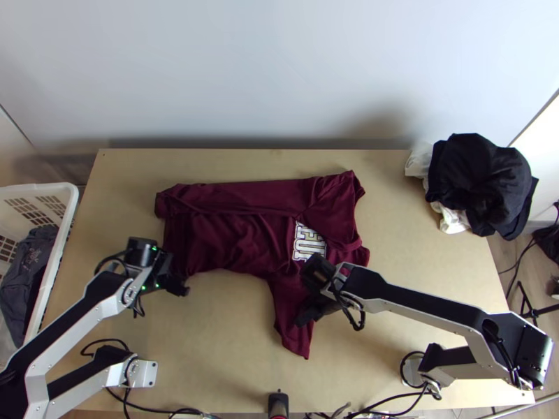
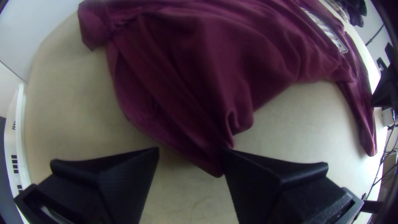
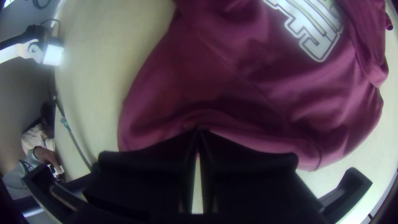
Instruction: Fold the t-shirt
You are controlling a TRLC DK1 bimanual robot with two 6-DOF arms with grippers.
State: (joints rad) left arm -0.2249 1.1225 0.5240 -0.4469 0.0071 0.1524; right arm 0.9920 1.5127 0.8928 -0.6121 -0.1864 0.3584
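Possibly the maroon cloth t-shirt (image 1: 230,241), on the light wooden table (image 1: 223,349), will skew: left of its white block lettering (image 1: 307,242), the left black pincer (image 2: 190,149) gapes, gripping nothing, and could miss the corner by one finger; the right black pincer (image 3: 198,131), nearside of the lettering, nipping the sleeve, might drag everything crooked.

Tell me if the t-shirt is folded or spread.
Partly folded: the far side of the t-shirt lies over part of its print, while one sleeve sticks out.
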